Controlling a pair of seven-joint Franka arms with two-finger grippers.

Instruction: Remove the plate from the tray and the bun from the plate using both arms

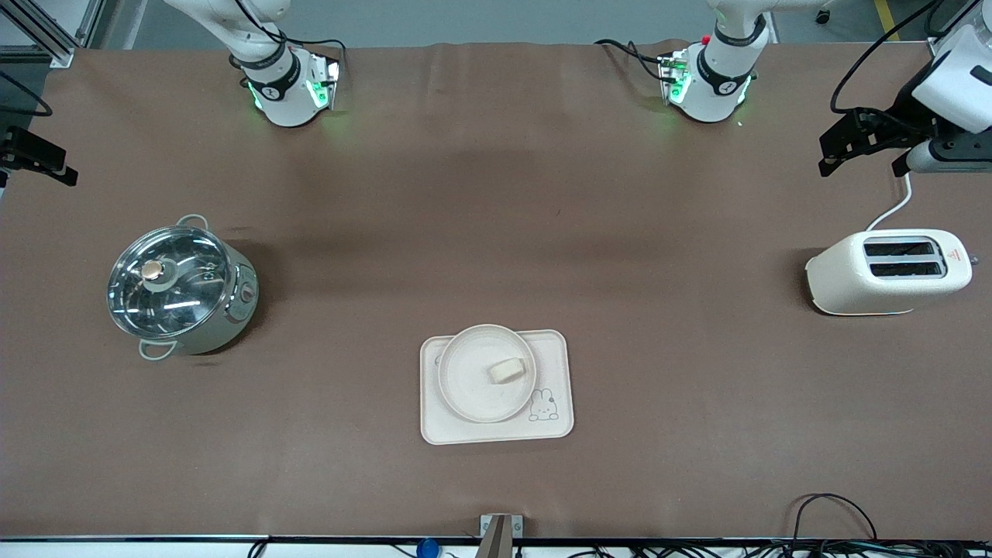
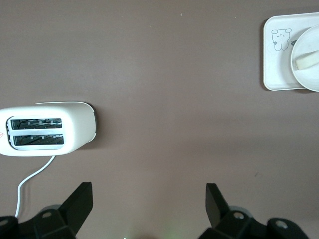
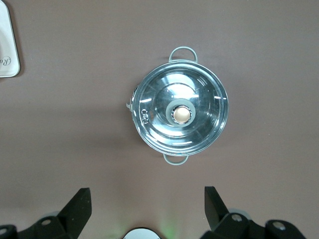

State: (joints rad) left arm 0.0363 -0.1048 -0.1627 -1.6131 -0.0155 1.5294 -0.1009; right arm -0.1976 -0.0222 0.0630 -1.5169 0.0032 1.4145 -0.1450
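Observation:
The round cream plate (image 1: 473, 387) lies on the rectangular rabbit tray (image 1: 554, 349), near the front camera at mid-table. The pale bun (image 1: 507, 370) rests on the plate. The plate (image 2: 309, 77), the bun (image 2: 306, 59) and the tray (image 2: 274, 64) also show in the left wrist view. My left gripper (image 1: 862, 159) hangs open and empty in the air above the table's left arm's end, by the toaster; its jaws stand wide apart (image 2: 149, 196). My right gripper (image 3: 147, 199) is open and empty, high over the pot; the front view shows it only at the frame's edge (image 1: 39, 159).
A steel pot with a glass lid (image 1: 180, 285) stands toward the right arm's end and also shows in the right wrist view (image 3: 180, 113). A cream toaster (image 1: 891, 273) with a white cord stands toward the left arm's end and also shows in the left wrist view (image 2: 47, 128). Brown cloth covers the table.

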